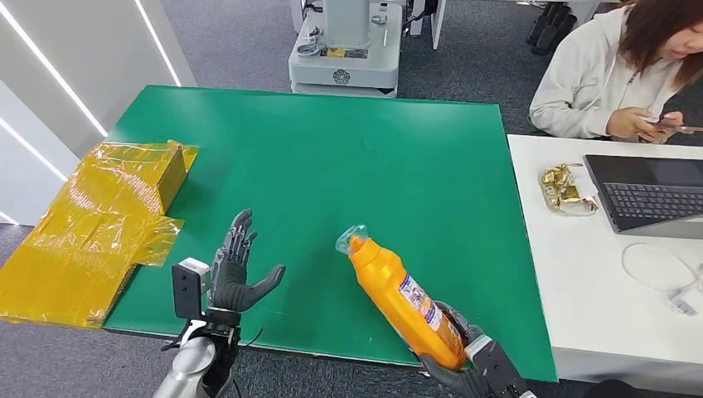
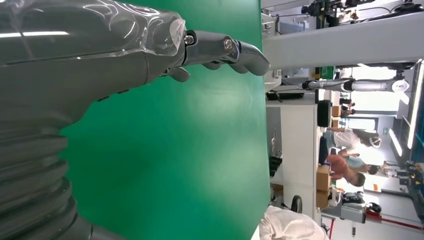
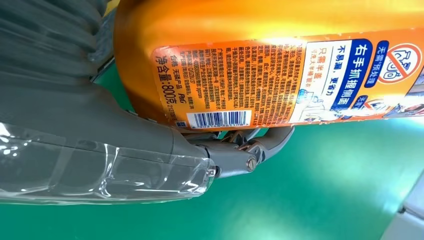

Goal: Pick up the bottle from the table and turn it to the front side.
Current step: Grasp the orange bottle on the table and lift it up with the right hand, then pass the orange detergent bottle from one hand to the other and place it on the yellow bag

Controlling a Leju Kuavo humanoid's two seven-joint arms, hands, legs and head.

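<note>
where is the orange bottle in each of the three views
Head view: the orange bottle lies tilted at lower centre-right, its base in the right hand, cap toward the table's middle.
Left wrist view: not in it; the open left hand over the green table.
Right wrist view: across the picture's upper part, barcode label facing the camera.
Shared landmark: the green table.

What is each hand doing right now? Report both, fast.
Left hand: open, fingers spread, holding nothing.
Right hand: grips the orange plastic bottle near its base.
</note>
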